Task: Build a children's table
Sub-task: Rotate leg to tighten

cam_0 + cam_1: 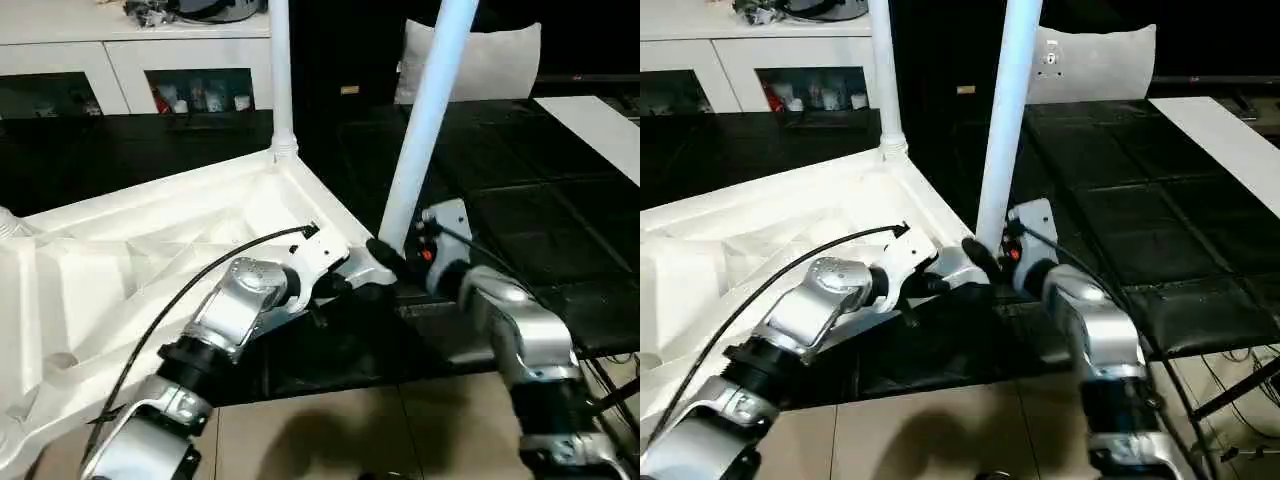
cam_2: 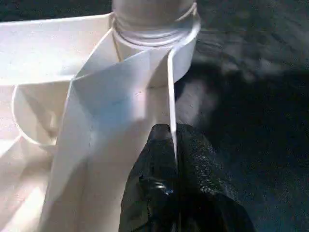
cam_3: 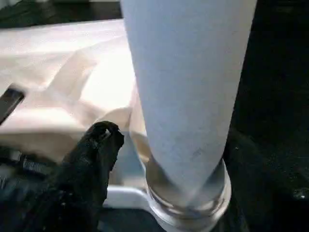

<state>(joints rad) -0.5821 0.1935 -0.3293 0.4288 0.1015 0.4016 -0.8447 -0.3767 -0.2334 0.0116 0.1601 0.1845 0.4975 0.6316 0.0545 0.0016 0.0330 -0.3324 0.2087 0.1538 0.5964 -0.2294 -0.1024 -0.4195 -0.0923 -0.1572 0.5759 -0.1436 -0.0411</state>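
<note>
You have 2 legs standing in the upturned tabletop: far leg at 12 o'clock, near leg next to open right gripper, left gripper pinching the rim; remaining legs unseen.

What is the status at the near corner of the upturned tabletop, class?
Left end effector shut on the tabletop rim. Right end effector at the near leg, grip unclear. Near leg stands tilted in its corner socket; far leg upright. Nothing in the way.

Open black table beyond legs
</note>
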